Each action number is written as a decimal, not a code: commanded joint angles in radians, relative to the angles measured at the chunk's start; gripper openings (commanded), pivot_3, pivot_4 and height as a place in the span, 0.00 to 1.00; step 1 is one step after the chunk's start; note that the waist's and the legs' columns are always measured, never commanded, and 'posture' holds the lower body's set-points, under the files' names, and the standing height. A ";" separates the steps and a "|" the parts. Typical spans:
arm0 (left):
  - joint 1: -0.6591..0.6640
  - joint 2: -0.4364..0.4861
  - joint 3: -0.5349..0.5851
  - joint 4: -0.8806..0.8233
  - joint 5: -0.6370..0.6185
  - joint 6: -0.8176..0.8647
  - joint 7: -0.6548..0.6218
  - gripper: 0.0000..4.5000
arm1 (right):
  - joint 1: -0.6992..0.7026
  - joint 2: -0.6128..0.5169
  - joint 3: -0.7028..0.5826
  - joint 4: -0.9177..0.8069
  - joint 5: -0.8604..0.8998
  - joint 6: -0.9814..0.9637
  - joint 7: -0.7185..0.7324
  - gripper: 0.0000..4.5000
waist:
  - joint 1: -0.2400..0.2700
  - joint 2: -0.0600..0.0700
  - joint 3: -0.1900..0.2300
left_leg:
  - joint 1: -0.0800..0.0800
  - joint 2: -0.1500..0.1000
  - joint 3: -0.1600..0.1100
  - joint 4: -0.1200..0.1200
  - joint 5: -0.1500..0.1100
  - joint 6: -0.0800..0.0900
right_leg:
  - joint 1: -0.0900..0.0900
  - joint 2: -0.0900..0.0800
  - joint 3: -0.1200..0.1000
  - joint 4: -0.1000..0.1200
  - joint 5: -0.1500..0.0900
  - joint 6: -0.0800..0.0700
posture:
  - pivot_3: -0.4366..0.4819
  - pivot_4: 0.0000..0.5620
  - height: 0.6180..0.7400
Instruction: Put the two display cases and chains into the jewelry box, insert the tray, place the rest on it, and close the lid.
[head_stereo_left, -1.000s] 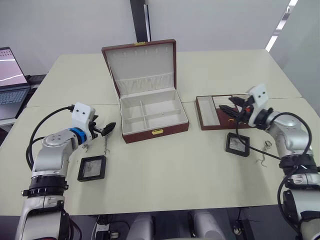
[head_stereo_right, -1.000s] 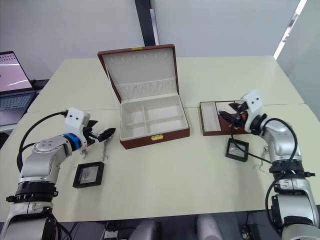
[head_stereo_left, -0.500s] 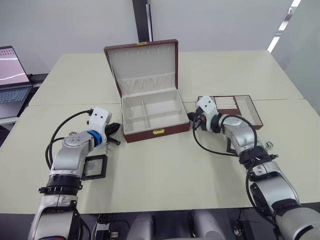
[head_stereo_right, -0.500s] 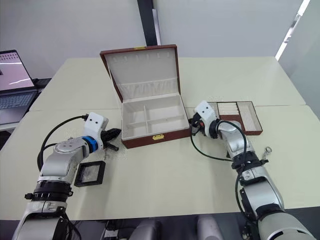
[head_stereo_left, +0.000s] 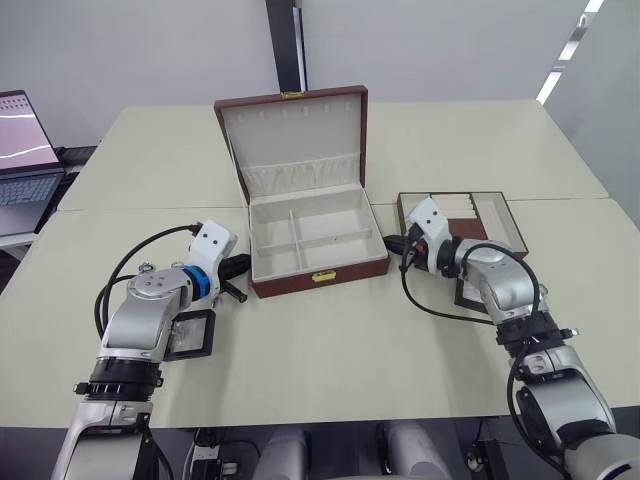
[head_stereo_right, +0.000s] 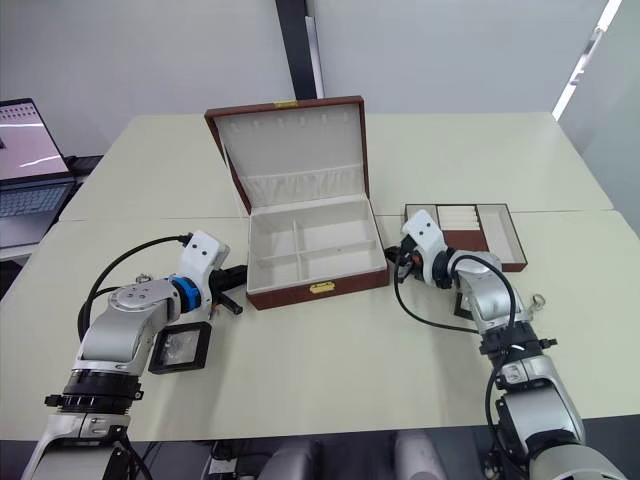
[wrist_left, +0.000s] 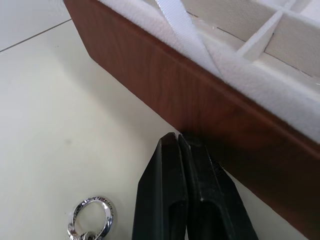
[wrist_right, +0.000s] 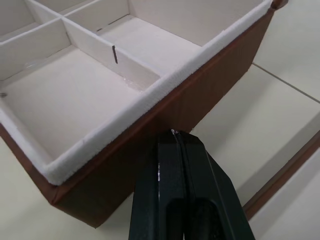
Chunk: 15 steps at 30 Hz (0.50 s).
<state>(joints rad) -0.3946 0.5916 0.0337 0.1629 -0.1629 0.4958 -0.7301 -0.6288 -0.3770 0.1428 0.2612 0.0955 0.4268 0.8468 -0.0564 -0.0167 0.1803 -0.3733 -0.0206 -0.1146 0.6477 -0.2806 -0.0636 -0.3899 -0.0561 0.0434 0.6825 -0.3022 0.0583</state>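
Note:
The jewelry box (head_stereo_left: 325, 281) stands open mid-table, its cream compartments empty and its lid (head_stereo_left: 290, 133) upright. My left gripper (head_stereo_left: 242, 266) is shut, its tips against the box's left wall (wrist_left: 200, 95). My right gripper (head_stereo_left: 391, 243) is shut too, tips at the box's right wall (wrist_right: 150, 145). The tray (head_stereo_left: 505, 215) lies right of the box. One display case (head_stereo_left: 192, 335) lies by my left forearm; another (head_stereo_left: 464, 294) peeks out under my right arm. A chain's ring (wrist_left: 91, 210) lies beside the left fingers, and another chain (head_stereo_right: 537, 299) sits at the right.
A laptop (head_stereo_left: 22, 150) sits at the table's far left edge. The cream table (head_stereo_left: 340, 350) is bare between the box and the near edge. A seam between two tabletops runs behind the box.
Both grippers have shut and swung inward from the chain and the tray to the box's two side walls. The box has turned and shifted slightly to the right.

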 joint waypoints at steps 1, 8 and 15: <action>0.001 -0.019 -0.061 -0.075 -0.026 -0.012 -0.070 0.01 | 0.005 0.021 0.051 -0.158 0.058 0.031 0.070 0.00 | 0.000 0.000 0.000 | 0.000 0.000 0.000 0.000 0.000 0.000 | 0.000 0.000 0.000 0.000 0.000 0.000 | 0.48 0.27 1.00; 0.025 -0.030 -0.084 -0.119 -0.024 -0.002 -0.095 0.01 | 0.081 -0.020 0.043 -0.250 0.058 0.095 0.087 0.00 | 0.001 0.000 0.000 | 0.000 0.000 -0.001 0.000 0.000 0.000 | 0.000 0.000 0.000 -0.001 0.000 0.000 | 0.48 0.27 1.00; 0.018 -0.057 -0.109 -0.139 -0.021 0.007 -0.101 0.01 | 0.120 -0.039 0.023 -0.289 0.060 0.121 0.076 0.00 | 0.008 0.000 0.000 | 0.000 0.000 -0.002 0.001 0.000 0.000 | 0.001 0.000 -0.001 0.000 0.000 0.000 | 0.48 0.27 1.00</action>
<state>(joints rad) -0.3649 0.5826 0.0234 0.1008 -0.1487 0.5160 -0.7578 -0.5007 -0.4459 0.1359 0.0384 0.1015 0.5565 0.8941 -0.0486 -0.0169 0.1801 -0.3732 -0.0211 -0.1166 0.6484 -0.2808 -0.0631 -0.3885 -0.0561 0.0424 0.6821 -0.3021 0.0585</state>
